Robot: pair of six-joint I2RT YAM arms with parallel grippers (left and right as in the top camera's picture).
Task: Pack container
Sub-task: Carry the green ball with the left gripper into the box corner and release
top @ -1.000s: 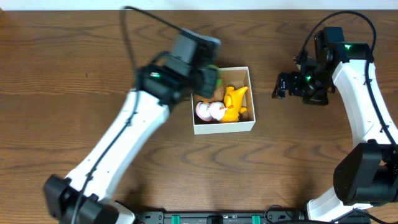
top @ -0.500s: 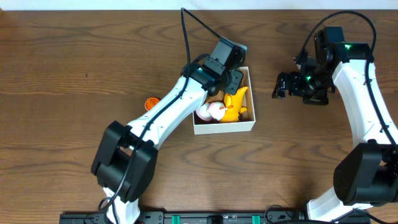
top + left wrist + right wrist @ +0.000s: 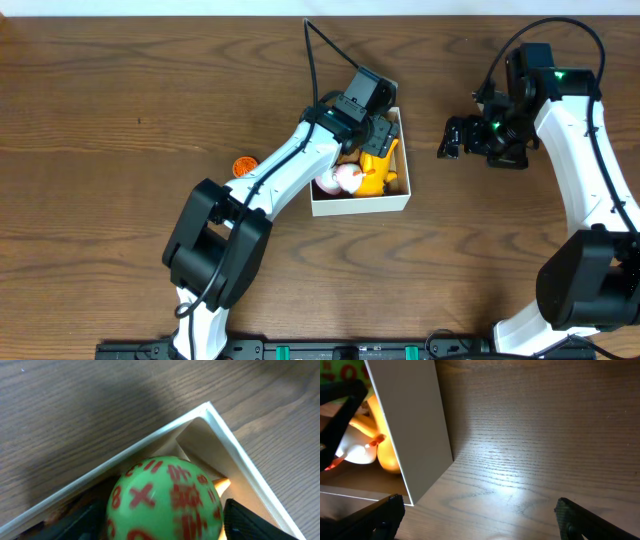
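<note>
The container [image 3: 400, 203] is a shallow white box with a brown inside, at the table's middle. It holds a yellow toy [image 3: 378, 170] and a pink-and-white toy [image 3: 340, 180]. My left gripper [image 3: 375, 133] hangs over the box's far corner, opening around a green ball with red marks [image 3: 165, 500]. The left wrist view shows the box's corner [image 3: 207, 410] just beyond the ball. My right gripper [image 3: 450, 138] is open and empty, right of the box, above bare table. The right wrist view shows the box's outer wall [image 3: 412, 425].
A small orange toy [image 3: 243, 165] lies on the wooden table left of the box, beside my left arm. The right arm stands along the table's right side.
My left arm swung right and reached over the box's far part with the green ball. The orange toy came into view. The right arm has not moved.
</note>
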